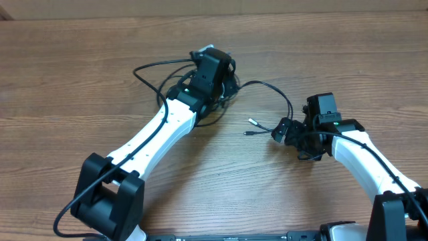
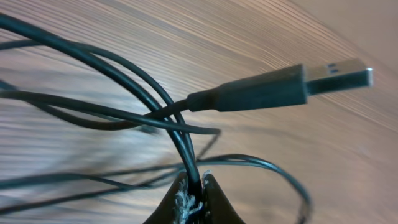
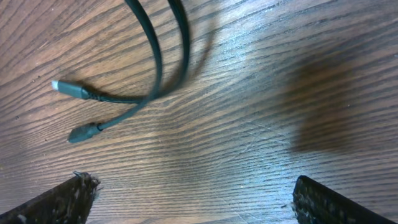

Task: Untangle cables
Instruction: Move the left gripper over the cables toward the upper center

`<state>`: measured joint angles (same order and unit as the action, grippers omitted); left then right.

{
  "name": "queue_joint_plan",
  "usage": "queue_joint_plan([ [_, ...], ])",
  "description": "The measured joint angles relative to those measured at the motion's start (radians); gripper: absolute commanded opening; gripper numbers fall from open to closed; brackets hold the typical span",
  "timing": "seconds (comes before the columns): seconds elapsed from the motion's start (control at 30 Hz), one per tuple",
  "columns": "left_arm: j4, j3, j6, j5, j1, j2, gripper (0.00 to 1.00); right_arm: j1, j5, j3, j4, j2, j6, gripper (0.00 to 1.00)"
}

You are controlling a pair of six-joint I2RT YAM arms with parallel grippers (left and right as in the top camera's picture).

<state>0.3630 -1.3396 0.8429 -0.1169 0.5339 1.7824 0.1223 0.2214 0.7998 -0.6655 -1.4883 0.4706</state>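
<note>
Two arms split the work. From overhead, the left gripper (image 1: 215, 72) sits in the knot of the cables (image 1: 266, 84) at the far middle of the table (image 1: 67, 53), where the loops overlap most. The right gripper (image 1: 284, 131) hovers just beside the two loose plug tips (image 1: 252, 123) that trail out of the knot toward it. We judge that this placing lets one arm anchor the tangle while the other draws a free end out

Through the left wrist camera, the fingertips (image 2: 217, 202) are clenched on a single strand (image 2: 183, 140) that rises from between them, with no gap showing on either side of it. Several thinner loops cross that strand just above the grip. A USB plug (image 2: 280, 87) lies across the top, its metal end pointing right. Pinching one cord low down looks meant to part it from its neighbours

Through the right wrist camera, the fingers (image 3: 62, 199) stand spread wide and hold nothing, with bare wood between them. The two plug tips lie ahead and to the left, side by side but apart, and their cords curve away together. We reckon the hand is released so that it can come down on one of those ends next
</note>
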Motion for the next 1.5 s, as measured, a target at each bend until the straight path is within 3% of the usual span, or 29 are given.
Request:
queue_joint_plan([
  [0.2,0.073,0.0,-0.054,-0.122,-0.014,0.04,0.04,0.0,0.0,0.0,0.0,0.0,0.0,1.0],
  [0.5,0.145,-0.043,-0.239,0.043,-0.06,0.04,0.05,0.0,0.0,0.0,0.0,0.0,0.0,1.0],
  [0.63,0.192,-0.092,-0.271,0.132,-0.099,0.016,0.29,0.0,0.0,0.0,0.0,0.0,0.0,1.0],
  [0.77,0.283,-0.115,-0.288,0.174,-0.118,-0.008,0.31,0.0,0.0,0.0,0.0,0.0,0.0,1.0],
  [1.1,0.43,-0.111,-0.42,0.204,-0.065,0.043,0.52,0.0,0.0,0.0,0.0,0.0,0.0,1.0],
  [1.5,0.423,-0.103,-0.529,0.083,0.021,0.293,0.52,0.0,0.0,0.0,0.0,0.0,0.0,1.0],
])
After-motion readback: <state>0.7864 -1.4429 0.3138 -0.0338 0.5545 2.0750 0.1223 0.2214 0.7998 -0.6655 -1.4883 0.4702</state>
